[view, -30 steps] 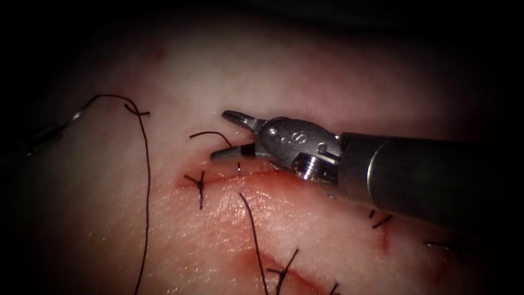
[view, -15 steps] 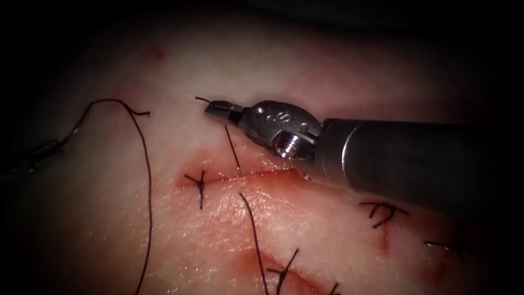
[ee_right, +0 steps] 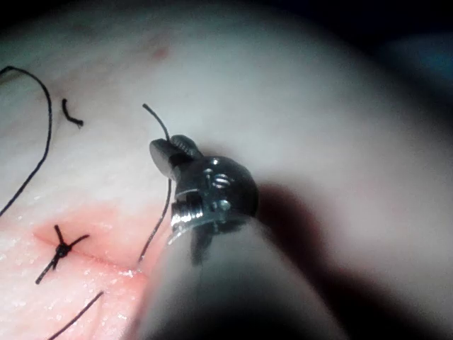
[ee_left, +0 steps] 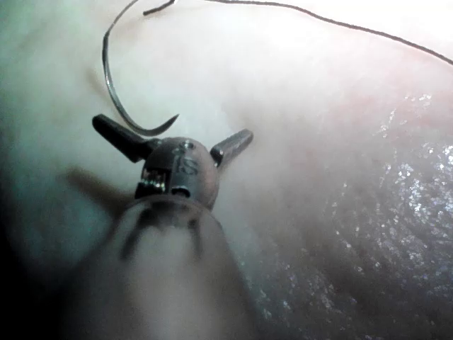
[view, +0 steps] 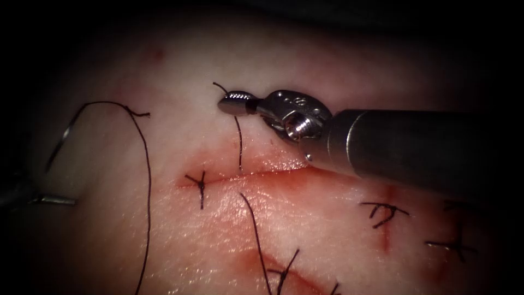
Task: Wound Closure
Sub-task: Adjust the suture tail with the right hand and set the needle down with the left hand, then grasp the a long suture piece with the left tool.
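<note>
1. Above the cut, the right claw is clamped on a short end of thread; that strand runs down from the closed jaws into the tissue at the cut's upper edge, and a small tip sticks out past the jaws.
2. From the right wrist view, the same right claw pinches the thread, which drops to the red-stained edge of the cut.
3. Far on the left of the endoscope view, the left claw is dim; the left wrist view shows the left claw spread wide, with nothing between its jaws.
4. The needle lies free on the tissue, just in front of the open jaws, not in the tissue; its curve also shows at the left in the endoscope view.
5. A long thread trails from the needle's end down the left side of the cut.
6. A tied stitch crosses the cut's left end; red fluid lines the cut.
</note>
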Controlling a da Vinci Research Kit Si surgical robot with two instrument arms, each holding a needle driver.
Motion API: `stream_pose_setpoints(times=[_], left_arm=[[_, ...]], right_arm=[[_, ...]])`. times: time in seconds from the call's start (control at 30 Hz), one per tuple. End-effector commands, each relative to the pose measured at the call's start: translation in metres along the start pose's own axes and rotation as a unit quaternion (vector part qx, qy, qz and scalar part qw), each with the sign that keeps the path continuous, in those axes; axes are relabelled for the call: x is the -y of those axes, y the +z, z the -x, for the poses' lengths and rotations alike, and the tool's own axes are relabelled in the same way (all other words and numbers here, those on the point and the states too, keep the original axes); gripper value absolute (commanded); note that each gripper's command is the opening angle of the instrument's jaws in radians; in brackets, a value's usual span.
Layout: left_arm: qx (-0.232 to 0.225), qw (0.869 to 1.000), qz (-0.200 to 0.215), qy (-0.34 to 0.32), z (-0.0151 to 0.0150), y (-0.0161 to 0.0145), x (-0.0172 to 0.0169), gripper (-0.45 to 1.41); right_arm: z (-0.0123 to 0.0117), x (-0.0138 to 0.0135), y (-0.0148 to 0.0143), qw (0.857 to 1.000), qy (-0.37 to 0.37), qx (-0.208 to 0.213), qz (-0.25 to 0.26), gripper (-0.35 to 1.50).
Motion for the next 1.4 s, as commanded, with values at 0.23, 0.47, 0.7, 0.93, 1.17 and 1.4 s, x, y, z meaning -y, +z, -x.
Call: stream_pose_setpoints(times=[0.23,0.47,0.7,0.93,1.17,1.4], left_arm=[[-0.021,0.998,0.057,-0.003,-0.0022,-0.0013,-0.0018,1.38],[-0.056,0.991,0.107,0.053,-0.0074,-0.0020,-0.0059,1.21],[-0.082,0.972,0.157,0.152,-0.0127,0.0014,-0.0136,1.10],[-0.074,0.953,0.193,0.222,-0.0144,0.0057,-0.0204,0.98],[-0.085,0.937,0.202,0.273,-0.0151,0.0090,-0.0248,0.69],[-0.141,0.930,0.167,0.296,-0.0182,0.0101,-0.0269,0.63]], right_arm=[[-0.0019,-0.0019,-0.0024,1.000,0.012,-0.011,0.002,0.04],[-0.0022,-0.0045,-0.0058,0.999,-0.033,-0.008,0.013,0.37],[-0.0048,-0.0066,-0.0091,0.998,-0.036,-0.051,-0.008,1.38],[-0.0069,-0.0083,-0.0119,0.996,-0.031,-0.083,-0.020,1.41],[-0.0059,-0.0092,-0.0123,0.996,-0.037,-0.084,-0.020,1.33],[-0.0031,-0.0098,-0.0108,0.996,-0.057,-0.066,-0.011,1.33]])
